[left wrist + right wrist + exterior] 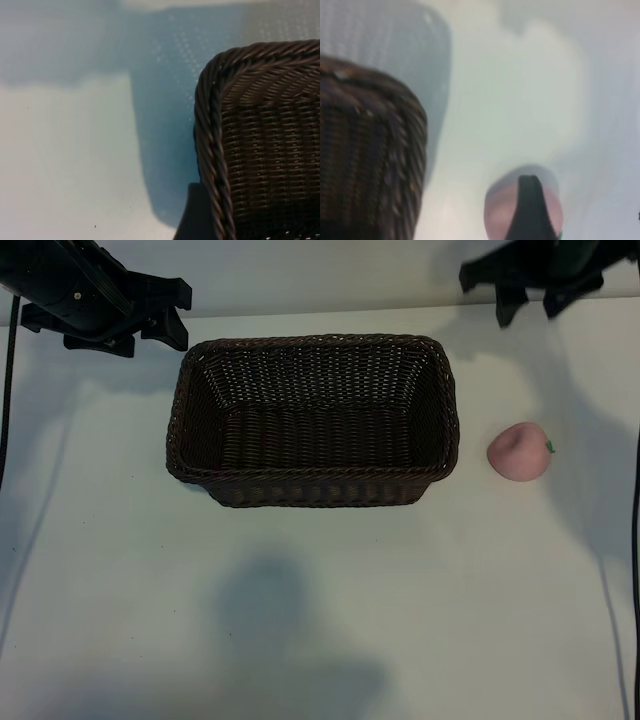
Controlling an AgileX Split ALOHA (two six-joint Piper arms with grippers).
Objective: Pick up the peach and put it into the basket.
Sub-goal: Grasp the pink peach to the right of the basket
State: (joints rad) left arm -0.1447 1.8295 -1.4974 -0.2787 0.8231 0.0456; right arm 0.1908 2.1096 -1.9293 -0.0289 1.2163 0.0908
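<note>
Our left hand waits at the far left of the desk, just beside the far left corner of the basket. Its fingers are spread wide and hold nothing. We think it stays there to keep out of the way, since the fruit is on the other side.

The basket sits in the middle of the desk with its open top facing up. It is big and has nothing in it, so we think dropping something in will be easy.

To the right of the basket, with a bit of bare desk between them, lies the peach. It rests on the desk by itself, with its little green leaf pointing right.

Our right hand hangs at the far right, beyond the peach and not touching it. Its fingers are spread apart and hold nothing. In the right wrist view, one dark finger shows in front of the pink peach, so we think this hand is lining up to go down and grab it.
</note>
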